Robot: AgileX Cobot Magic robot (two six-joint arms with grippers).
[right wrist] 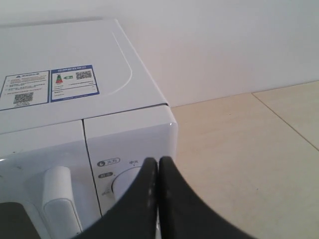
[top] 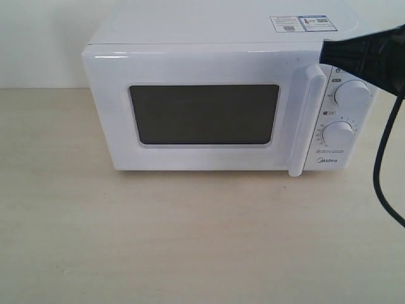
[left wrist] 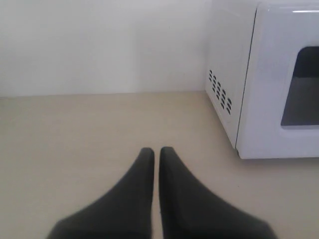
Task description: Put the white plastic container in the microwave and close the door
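The white microwave [top: 209, 38] stands at the back of the beige table, its door [top: 202, 114] shut flat against the body, dark window facing me, long vertical handle [top: 304, 120] at its right. The white plastic container is out of view. My right gripper [top: 324, 54] hovers shut and empty in front of the top of the control panel, just right of the handle's upper end; in the right wrist view it [right wrist: 158, 160] points over the upper dial [right wrist: 125, 181]. My left gripper [left wrist: 156, 149] is shut and empty, low over the table to the left of the microwave [left wrist: 264, 74].
Two round dials [top: 352, 94] sit on the right panel, and stickers [top: 302, 23] lie on the microwave's top. A black cable [top: 383, 158] hangs from the right arm at the right edge. A pale wall rises behind the table [top: 190, 240].
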